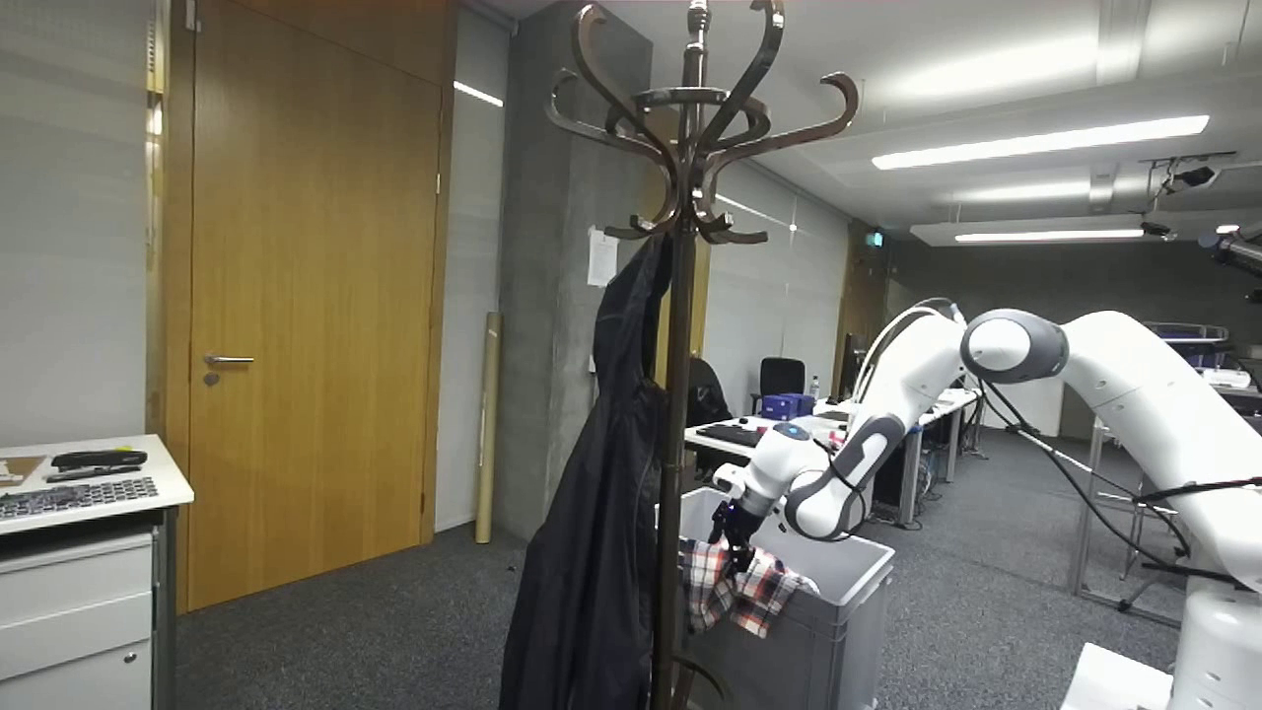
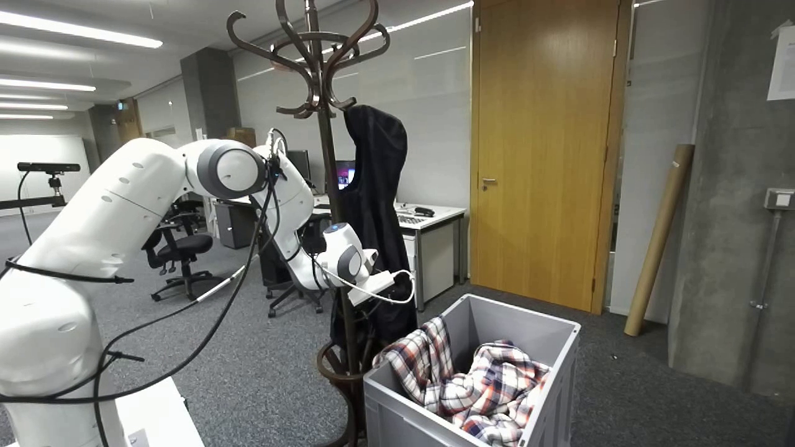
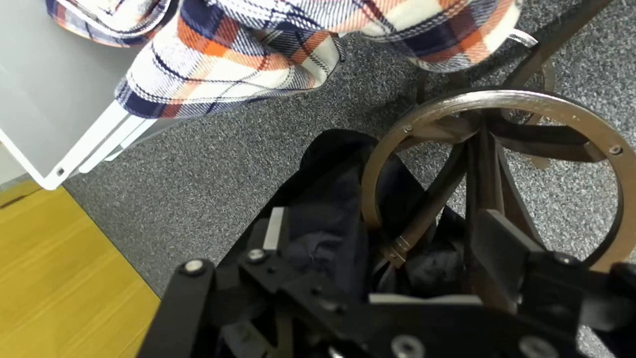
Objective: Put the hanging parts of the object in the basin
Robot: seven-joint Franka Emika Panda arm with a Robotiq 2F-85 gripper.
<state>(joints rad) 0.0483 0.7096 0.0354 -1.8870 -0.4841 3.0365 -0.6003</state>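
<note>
A plaid cloth in white, navy and orange lies partly in the grey basin (image 2: 562, 379), with parts hanging over its rim. The cloth (image 2: 497, 379) shows bunched inside, and its overhanging parts show in an exterior view (image 1: 769, 592) and along the top of the wrist view (image 3: 223, 74). The basin also shows in an exterior view (image 1: 789, 661) and at the wrist view's left (image 3: 39, 94). My gripper (image 3: 390, 236) is open with nothing between its fingers. It is above the floor beside the basin, apart from the cloth in the wrist view. In an exterior view my gripper (image 1: 735, 557) overlaps the cloth.
A dark wooden coat stand (image 1: 675, 414) with a black coat (image 1: 592, 552) stands close beside the basin. Its lower ring (image 3: 372, 189) and the coat (image 3: 318, 223) are under my gripper. A wooden door (image 2: 540, 161) and a cardboard tube (image 2: 658, 242) are behind.
</note>
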